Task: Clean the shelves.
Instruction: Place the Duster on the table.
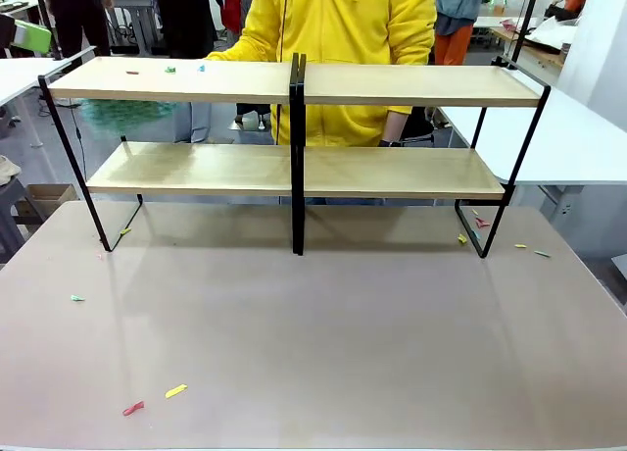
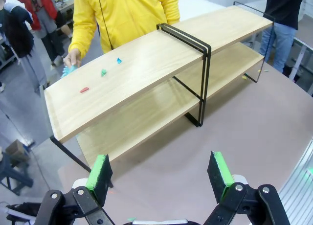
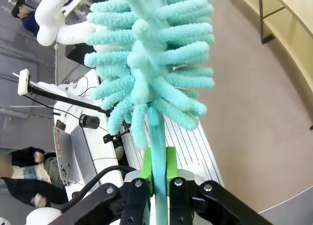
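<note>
Brownish tabletop [image 1: 323, 333] carries the shelves [image 1: 294, 172], at 12 o'clock from me across the far half, a person in yellow [image 1: 338, 29] standing behind. Small coloured scraps [image 1: 168, 70] sit on the top board's left end, at about 11 o'clock; more scraps lie on the table near the rack's feet and toward 7 o'clock. Step in hand, as I judge it: tool is gripped, sweeping not yet begun. Next move calls for carrying the duster out over the table toward my left gripper without knocking the black frame. My right gripper [image 3: 157, 173] is clamped narrow on the teal handle of a fluffy teal duster [image 3: 151, 54], head pointing away from me. My left gripper [image 2: 161, 173] hangs wide apart, holding nothing, aimed at the shelves' left end.
</note>
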`<state>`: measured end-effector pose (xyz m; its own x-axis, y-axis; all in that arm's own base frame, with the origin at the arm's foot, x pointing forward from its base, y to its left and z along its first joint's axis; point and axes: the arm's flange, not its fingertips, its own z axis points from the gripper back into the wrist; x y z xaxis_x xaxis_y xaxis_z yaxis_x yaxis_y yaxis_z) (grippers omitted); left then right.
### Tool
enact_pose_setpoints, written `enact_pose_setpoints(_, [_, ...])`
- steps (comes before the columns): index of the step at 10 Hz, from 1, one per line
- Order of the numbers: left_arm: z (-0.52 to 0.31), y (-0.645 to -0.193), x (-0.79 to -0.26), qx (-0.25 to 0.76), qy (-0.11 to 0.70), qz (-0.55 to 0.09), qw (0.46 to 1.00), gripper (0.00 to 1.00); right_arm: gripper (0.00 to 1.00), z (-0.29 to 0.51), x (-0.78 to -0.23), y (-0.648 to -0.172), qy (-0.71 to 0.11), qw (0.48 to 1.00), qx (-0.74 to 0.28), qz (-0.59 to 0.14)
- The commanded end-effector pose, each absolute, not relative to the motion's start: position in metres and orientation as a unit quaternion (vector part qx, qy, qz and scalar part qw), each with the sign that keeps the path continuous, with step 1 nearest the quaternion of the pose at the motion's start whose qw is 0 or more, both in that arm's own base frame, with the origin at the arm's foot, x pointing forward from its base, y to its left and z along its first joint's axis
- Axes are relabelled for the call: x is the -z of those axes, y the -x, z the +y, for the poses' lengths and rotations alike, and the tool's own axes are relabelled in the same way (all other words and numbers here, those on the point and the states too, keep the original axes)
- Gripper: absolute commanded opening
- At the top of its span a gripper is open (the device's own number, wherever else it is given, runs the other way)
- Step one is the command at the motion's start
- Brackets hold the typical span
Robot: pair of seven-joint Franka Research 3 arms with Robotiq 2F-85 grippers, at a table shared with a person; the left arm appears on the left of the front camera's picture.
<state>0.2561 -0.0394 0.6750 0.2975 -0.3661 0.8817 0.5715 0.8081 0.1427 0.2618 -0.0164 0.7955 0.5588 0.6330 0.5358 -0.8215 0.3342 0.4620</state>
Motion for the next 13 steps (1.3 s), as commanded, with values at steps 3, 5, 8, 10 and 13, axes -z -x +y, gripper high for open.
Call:
enact_pose_setpoints(3, [-0.039, -0.258, -0.674, 0.293, 0.101, -0.517, 0.798, 1.00, 0.12, -0.017, -0.796, -0.262, -0.360, 0.806, -0.451, -0.131])
enact_pose_setpoints(5, [-0.051, -0.267, -0.644, 0.252, 0.208, -0.437, 0.838, 1.00, 0.12, 0.025, -0.727, -0.273, -0.286, 0.835, -0.460, 0.096])
enact_pose_setpoints(8, [0.004, -0.269, -0.480, 0.012, 0.275, -0.272, 0.922, 1.00, 0.12, 0.058, -0.566, -0.304, -0.274, 0.805, -0.448, 0.276])
enact_pose_setpoints(10, [0.008, -0.247, -0.380, -0.080, 0.450, -0.215, 0.863, 1.00, 0.12, 0.046, -0.501, -0.316, -0.326, 0.780, -0.437, 0.308])
enact_pose_setpoints(13, [0.006, -0.251, -0.297, -0.120, 0.506, -0.064, 0.852, 1.00, 0.12, 0.012, -0.460, -0.338, -0.394, 0.806, -0.370, 0.242])
